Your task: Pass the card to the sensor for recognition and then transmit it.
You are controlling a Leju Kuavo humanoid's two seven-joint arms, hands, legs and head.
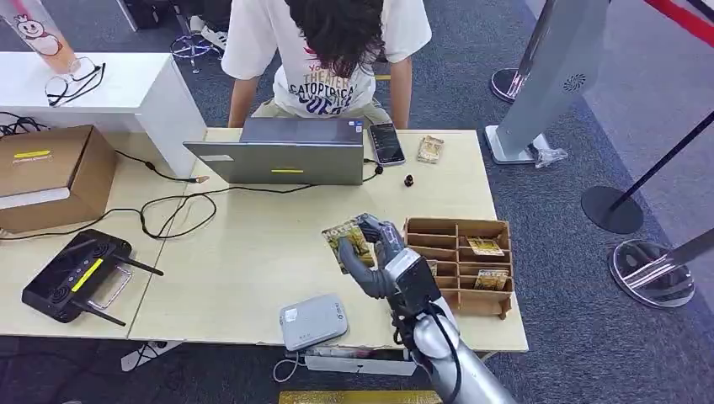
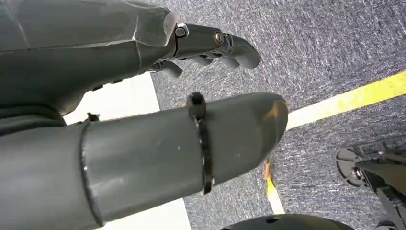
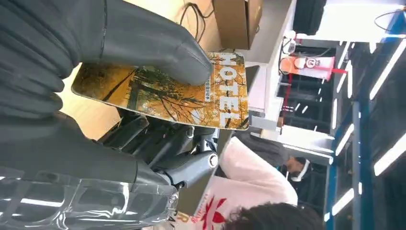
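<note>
Your right hand [image 1: 380, 252] pinches the card [image 1: 351, 238] at lower centre of the head view, above the table [image 1: 253, 252] and just left of the tray [image 1: 459, 263]. Your left hand [image 2: 143, 96] hangs over carpet, fingers curled, holding nothing. The thumb lies along much of the card, but the card could still swing or slip on a quick move. The reader [image 1: 313, 321] sits below-left of it; the laptop [image 1: 282, 151] and cables [image 1: 168, 206] lie well beyond.
</note>
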